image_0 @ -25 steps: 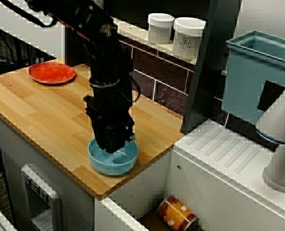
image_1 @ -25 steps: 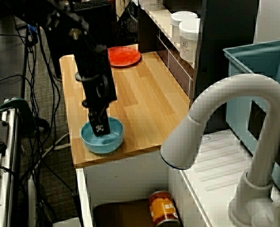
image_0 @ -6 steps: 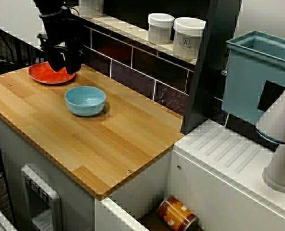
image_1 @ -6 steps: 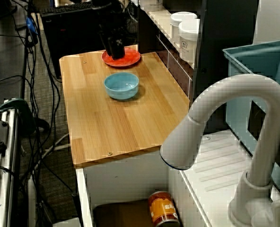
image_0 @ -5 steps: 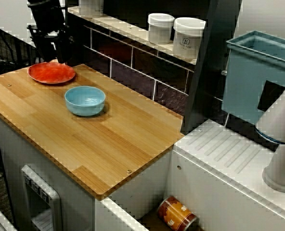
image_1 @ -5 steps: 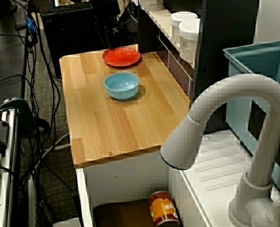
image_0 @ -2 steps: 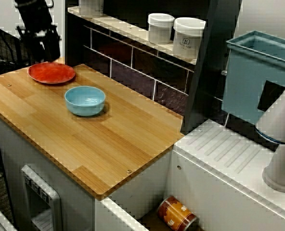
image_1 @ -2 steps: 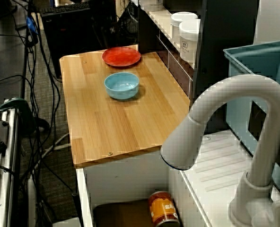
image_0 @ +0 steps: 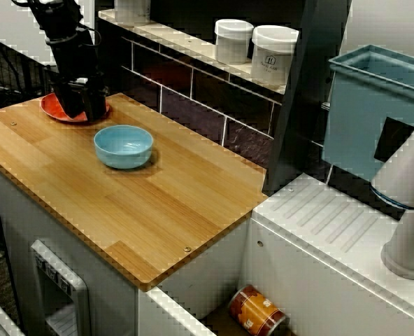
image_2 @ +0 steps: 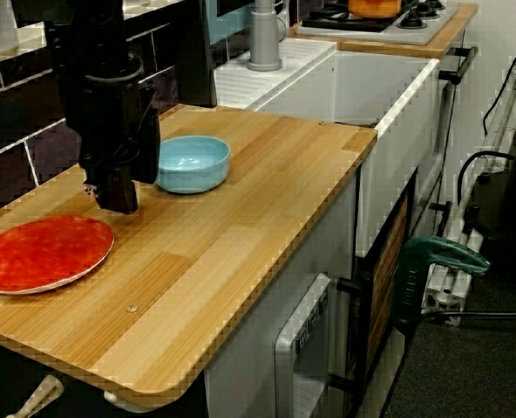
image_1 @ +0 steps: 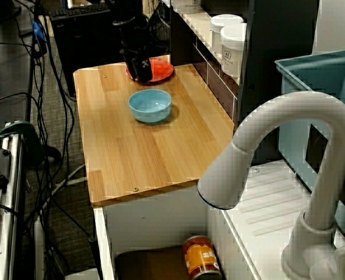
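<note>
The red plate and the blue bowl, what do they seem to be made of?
Red plate: likely plastic, possibly glazed ceramic; mottled, semi-gloss surface. Blue bowl: likely plastic or glazed ceramic; smooth, even colour with bright highlights inside.

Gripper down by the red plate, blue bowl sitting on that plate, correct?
No: the gripper is down by the red plate, but the blue bowl sits on the wooden counter, apart from the plate. The low side view shows the gap.

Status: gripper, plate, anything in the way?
Gripper low beside red plate rim, nothing seen held, jaw state unclear. Plate flat on counter. Blue bowl close by, apart.
</note>
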`<state>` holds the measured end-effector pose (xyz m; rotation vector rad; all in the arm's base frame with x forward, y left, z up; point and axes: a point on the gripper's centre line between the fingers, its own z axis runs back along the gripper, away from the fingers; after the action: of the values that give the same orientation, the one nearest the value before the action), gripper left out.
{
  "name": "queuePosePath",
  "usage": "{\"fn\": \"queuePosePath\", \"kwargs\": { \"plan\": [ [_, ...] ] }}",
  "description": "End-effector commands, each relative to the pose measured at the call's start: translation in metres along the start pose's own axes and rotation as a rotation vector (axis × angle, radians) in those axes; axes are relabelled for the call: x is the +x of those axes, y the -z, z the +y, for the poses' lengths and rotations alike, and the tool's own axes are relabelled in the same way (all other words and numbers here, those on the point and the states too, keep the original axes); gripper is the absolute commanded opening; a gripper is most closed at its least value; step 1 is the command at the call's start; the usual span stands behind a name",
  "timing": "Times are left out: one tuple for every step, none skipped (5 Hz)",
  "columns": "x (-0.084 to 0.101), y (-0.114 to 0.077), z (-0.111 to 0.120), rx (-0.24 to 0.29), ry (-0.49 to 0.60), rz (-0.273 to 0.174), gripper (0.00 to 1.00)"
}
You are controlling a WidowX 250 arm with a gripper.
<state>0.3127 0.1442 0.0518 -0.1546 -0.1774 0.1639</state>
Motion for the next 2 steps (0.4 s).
{"fn": "queuePosePath", "kwargs": {
  "plan": [
    [0.018,-0.001,-0.03,0.062,0.094,-0.067,0.77],
    [0.016,-0.002,-0.047,0.048,0.128,-0.051,0.77]
  ]
}}
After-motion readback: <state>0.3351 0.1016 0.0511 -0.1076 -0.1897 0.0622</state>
